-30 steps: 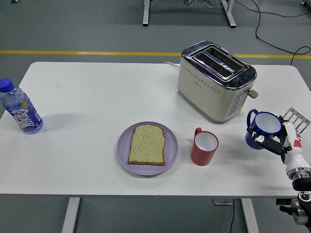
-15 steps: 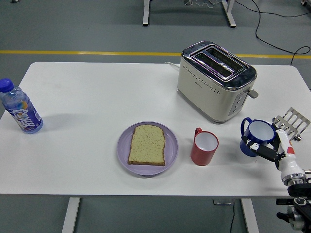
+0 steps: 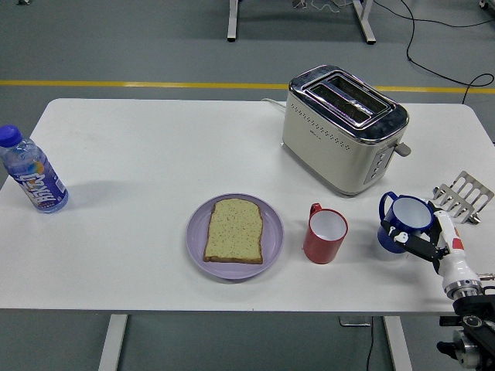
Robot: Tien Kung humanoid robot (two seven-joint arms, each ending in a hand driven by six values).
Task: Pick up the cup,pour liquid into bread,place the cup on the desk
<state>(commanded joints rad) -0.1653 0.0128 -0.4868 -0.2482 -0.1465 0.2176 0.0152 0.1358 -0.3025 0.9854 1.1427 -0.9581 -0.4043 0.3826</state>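
Head view: right robot hand (image 3: 414, 241) at the lower right, fingers curled round the blue cup (image 3: 407, 219), which sits upright and appears lifted just off the white surface (image 3: 155, 154), well right of the bread (image 3: 234, 229) on its purple plate (image 3: 273, 239); no left arm visible. Risks, as judged: the red mug (image 3: 325, 235) stands directly between cup and bread, so a low carry could clip it. The grip looks shallow, on the cup's side away from the handle, so tilting to pour might let it slip or spill short of the slice.
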